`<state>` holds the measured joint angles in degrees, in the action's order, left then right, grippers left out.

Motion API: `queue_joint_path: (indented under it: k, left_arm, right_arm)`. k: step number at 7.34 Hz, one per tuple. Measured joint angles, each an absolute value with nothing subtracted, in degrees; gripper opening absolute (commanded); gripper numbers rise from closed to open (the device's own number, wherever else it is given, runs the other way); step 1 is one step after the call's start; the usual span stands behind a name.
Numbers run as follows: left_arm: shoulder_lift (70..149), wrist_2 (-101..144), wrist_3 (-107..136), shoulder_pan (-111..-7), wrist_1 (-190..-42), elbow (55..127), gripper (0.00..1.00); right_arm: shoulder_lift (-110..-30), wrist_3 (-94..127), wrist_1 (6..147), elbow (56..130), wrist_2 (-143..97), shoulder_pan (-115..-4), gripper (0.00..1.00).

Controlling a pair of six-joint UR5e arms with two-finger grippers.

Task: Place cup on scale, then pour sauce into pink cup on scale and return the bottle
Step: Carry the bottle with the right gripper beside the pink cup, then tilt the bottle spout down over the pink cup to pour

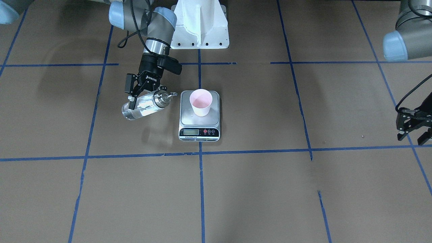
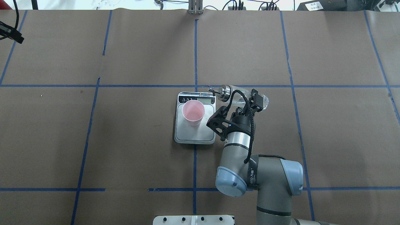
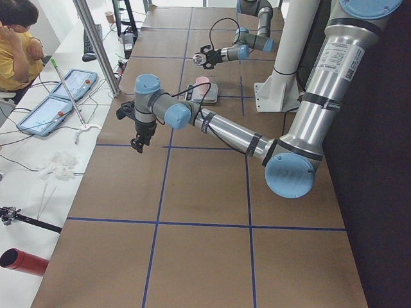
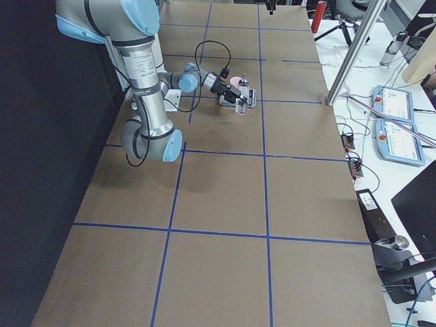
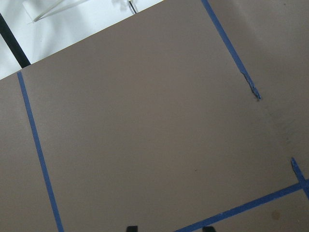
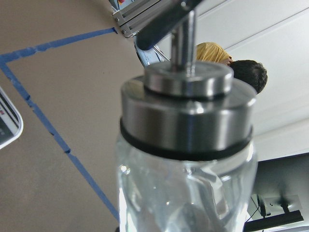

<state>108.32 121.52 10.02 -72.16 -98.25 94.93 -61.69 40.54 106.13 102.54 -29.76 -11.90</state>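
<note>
The pink cup stands upright on the silver plate of the scale; it also shows in the overhead view on the scale. My right gripper is shut on the clear glass bottle, held tilted almost flat above the table beside the scale. Its silver spout points toward the scale's display end and stands short of the cup. The sauce is barely visible in the glass. My left gripper is open and empty, far off near the table's edge.
Brown paper with blue tape lines covers the table. The white robot base stands behind the scale. A person in yellow sits by tablets beyond the table's far edge. The left wrist view shows bare paper.
</note>
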Motion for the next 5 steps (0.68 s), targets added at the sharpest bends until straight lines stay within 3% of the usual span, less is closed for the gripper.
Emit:
queue_joint_path:
  k: [5]
  left_arm:
    - [108.3, 121.5, 10.0, -72.2, -98.1, 95.0, 0.55]
  right_arm:
    - [-61.3, 30.8, 107.0, 101.3, -28.2, -11.1, 0.00]
